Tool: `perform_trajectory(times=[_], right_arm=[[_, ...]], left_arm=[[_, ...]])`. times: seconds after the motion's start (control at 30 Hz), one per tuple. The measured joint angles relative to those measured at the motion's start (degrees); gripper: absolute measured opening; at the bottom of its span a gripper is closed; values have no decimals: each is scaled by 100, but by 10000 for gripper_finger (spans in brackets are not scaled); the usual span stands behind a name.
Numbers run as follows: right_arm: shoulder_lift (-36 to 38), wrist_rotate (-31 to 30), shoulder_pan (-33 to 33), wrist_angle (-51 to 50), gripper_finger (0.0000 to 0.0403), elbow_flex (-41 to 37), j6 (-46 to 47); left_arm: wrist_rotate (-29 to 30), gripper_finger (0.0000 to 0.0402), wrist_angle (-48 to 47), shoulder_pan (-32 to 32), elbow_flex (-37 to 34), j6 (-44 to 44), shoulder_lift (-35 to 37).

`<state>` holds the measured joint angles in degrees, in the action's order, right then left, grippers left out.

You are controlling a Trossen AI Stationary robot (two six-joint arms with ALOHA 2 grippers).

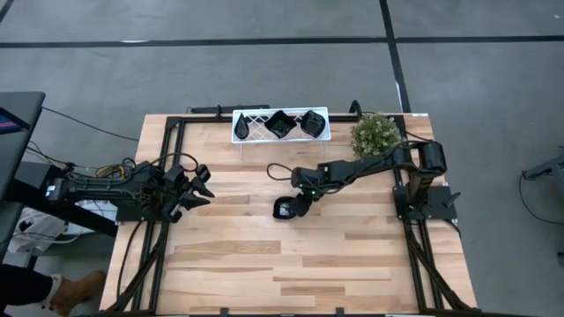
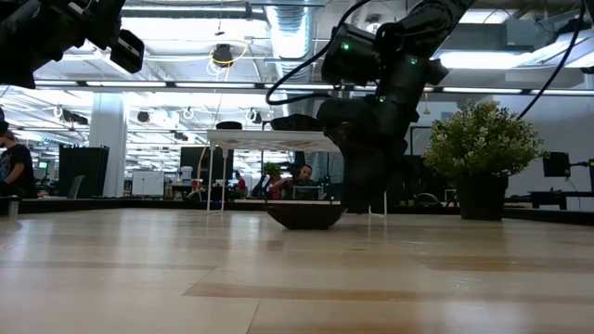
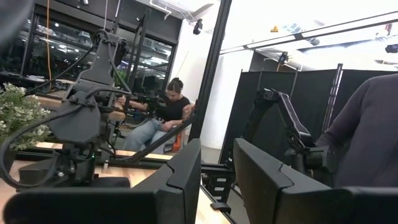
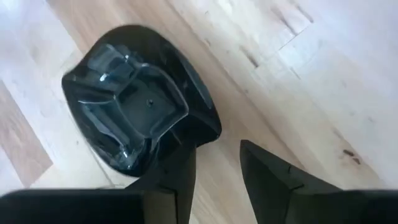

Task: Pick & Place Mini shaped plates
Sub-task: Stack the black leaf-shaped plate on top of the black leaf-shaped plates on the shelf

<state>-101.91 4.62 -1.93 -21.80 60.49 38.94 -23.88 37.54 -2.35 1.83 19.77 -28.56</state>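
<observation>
High view: right gripper over black plate at table centre, fingers parted, one finger overlapping rim; left gripper fingers apart, grasping nothing.

High view straight down on table; low view level across it; wrists close-up.

From above, the right gripper covers the right edge of the black dish beneath it. In the right wrist view, a finger hides the dish's rim, so whether they touch cannot be told.
</observation>
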Motion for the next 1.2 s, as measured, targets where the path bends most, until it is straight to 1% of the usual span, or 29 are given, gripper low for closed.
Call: perform_trajectory(times=[0.27,0.4,0.5,0.67,0.8,1.0,1.1,1.2], right_arm=[[375,-7,4,-52,120,0,135],[535,43,71,-258,120,0,738],[534,55,304,-265,120,0,1292],[422,-353,668,-283,120,-2,2012],[433,-763,738,-262,120,7,2385],[303,-960,811,-186,120,-4,2899],[166,-1084,900,166,120,13,3176],[42,-1216,955,191,120,4,3328]], left_arm=[[0,97,0,0,0,0,0],[-2,97,0,0,0,0,0],[-2,97,0,0,0,0,0],[0,97,-1,0,1,-10,0],[0,97,0,0,0,-130,0],[0,97,0,0,0,-151,0],[-1,97,-1,0,0,-151,0],[-2,97,0,0,0,-151,0]])
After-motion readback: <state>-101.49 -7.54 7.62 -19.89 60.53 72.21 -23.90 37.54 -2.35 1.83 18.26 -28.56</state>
